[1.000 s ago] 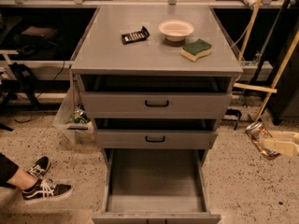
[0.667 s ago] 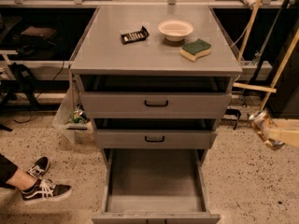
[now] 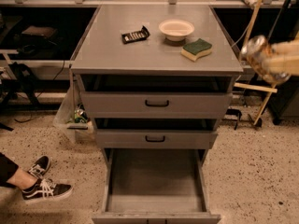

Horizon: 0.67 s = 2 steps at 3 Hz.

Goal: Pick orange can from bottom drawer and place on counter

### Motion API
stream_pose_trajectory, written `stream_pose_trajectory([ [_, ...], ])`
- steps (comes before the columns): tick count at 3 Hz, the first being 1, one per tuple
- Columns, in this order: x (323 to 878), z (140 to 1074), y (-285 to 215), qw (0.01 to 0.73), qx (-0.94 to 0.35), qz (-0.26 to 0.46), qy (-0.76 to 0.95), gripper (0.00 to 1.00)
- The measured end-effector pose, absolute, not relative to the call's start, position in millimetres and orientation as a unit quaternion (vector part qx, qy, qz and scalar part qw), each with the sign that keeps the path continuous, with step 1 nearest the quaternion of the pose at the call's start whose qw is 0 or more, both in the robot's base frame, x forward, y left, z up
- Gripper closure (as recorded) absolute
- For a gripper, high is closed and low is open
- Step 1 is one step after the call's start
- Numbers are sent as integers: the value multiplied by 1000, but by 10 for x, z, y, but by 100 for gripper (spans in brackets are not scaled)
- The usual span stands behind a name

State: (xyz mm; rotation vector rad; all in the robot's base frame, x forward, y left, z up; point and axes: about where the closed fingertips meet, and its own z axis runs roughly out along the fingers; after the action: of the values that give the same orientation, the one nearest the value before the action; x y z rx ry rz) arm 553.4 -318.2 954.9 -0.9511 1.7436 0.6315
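Moved since 1 second ago: gripper (image 3: 270, 62) with load, up from below counter height at the right of the cabinet to somewhat above it; all else unchanged.

Item 1. Lowest, deepest grey metal bottom drawer (image 3: 154, 183), pulled fully out, plain grey interior showing nothing inside.
Item 2. Pair of black-and-white lace-up shoes (image 3: 44, 185) on a person's feet, on the speckled floor, left of the drawer.
Item 3. 2 shallower grey drawers with black handles, middle (image 3: 155, 138) and top (image 3: 157, 103), both standing slightly out.
Item 4. Clear plastic bin of oddments (image 3: 74, 118) against the cabinet's left side.
Item 5. Pale beige two-finger gripper, at the right edge of view, just off the counter's right front corner and clamped on item 6.
Item 6. Small shiny orange-gold metal orange can (image 3: 254, 49), silver end tilted towards the cabinet, held in the air beside the counter, not over it.
Item 7. Broad flat grey counter (image 3: 121, 55), bearing a green-and-yellow sponge (image 3: 196, 49), a shallow cream bowl (image 3: 176, 29) and a flat black packet (image 3: 135, 34).

Status: retrieval from the drawer looks complete and the lift done. Outstanding, by my reckoning: carry leftwards over the top, lower onto bare surface in front of the sponge, release.
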Motion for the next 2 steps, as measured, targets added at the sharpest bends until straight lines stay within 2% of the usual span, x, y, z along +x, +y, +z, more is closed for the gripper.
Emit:
stream_pose_trajectory([
  [1, 6020, 10268, -2347, 523, -412, 254, 702, 100],
  [2, 6018, 10268, -2351, 523, -412, 254, 702, 100],
])
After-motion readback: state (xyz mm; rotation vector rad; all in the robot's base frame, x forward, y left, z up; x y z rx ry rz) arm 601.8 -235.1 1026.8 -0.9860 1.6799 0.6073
